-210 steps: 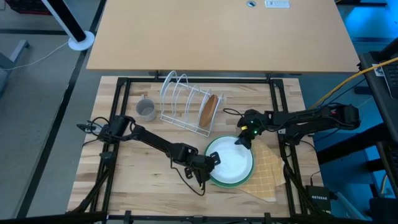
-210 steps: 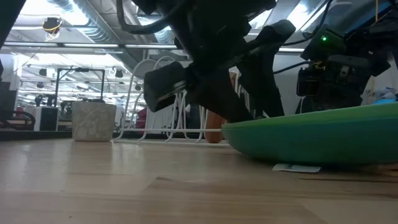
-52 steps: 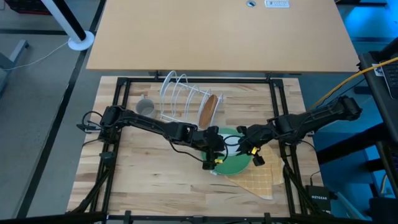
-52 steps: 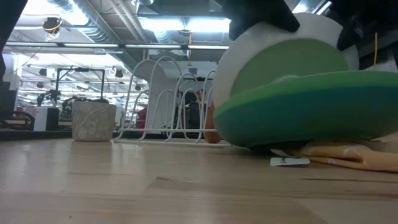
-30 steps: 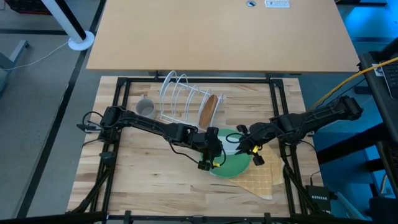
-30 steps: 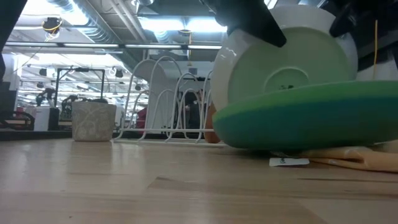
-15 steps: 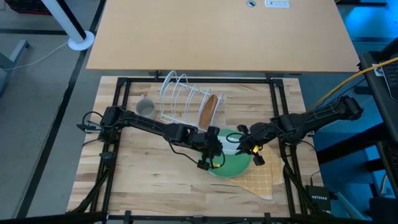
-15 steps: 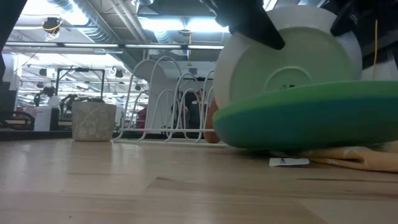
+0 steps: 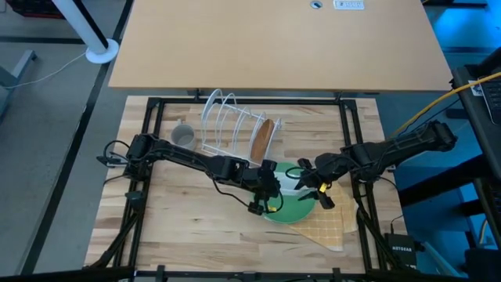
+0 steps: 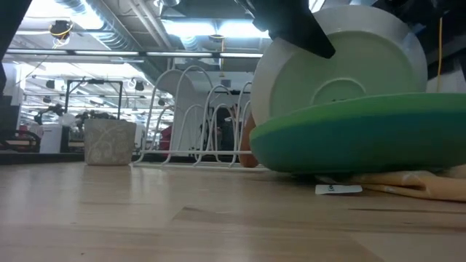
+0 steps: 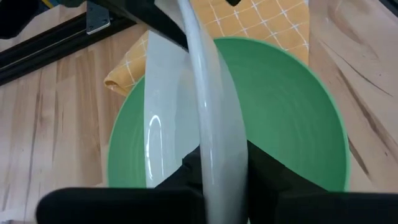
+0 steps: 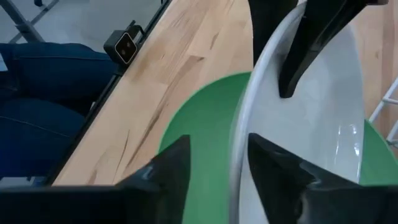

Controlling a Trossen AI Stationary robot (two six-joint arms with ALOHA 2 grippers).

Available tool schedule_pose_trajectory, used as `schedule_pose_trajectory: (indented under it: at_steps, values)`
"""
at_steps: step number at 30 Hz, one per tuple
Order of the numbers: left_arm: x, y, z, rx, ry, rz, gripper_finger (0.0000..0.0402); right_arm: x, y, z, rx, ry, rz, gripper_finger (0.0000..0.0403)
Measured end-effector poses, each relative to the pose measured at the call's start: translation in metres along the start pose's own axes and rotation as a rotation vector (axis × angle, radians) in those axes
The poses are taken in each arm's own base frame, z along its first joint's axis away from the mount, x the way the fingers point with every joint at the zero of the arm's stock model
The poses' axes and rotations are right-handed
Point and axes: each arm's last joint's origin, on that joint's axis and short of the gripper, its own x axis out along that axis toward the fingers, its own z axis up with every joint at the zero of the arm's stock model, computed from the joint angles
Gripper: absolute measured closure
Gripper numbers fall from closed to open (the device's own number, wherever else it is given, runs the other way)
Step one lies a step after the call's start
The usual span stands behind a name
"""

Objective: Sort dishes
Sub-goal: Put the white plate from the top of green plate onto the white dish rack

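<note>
Two dark, slim, jointed arms showing: left arm, right arm. Black cables looping along left arm. Fingers appearing matte black, wedge-shaped. Yellow markings showing near gripper tips.

Light wooden table: grey mug, white wire rack, yellow checked cloth under teal plate

From the low view my arms cover the top of the pale plate, and the picture's right edge cuts off the green plate. From above, my left claw hides much of both plates. My left wrist view loses my fingertips behind the pale plate's rim. The mug is too small for detail
</note>
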Motion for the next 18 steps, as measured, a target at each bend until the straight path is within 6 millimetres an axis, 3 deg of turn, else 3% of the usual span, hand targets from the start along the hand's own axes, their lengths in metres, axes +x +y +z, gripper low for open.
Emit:
schedule_pose_trajectory:
  at_steps: [4, 11, 18]
  values:
    - [0.0, 0.0, 0.0, -0.001, -0.001, 0.0, 0.0354, -0.009, 0.002, 0.011, 0.001, 0.001, -0.027, 0.0213]
    - [-0.007, 0.002, 0.003, -0.053, -0.016, 0.002, 0.0354, -0.045, 0.007, 0.046, -0.085, 0.008, -0.147, 0.0208]
    - [-0.035, 0.009, 0.018, -0.177, -0.114, 0.024, 0.0354, -0.085, 0.013, 0.076, -0.172, -0.021, -0.293, 0.0208]
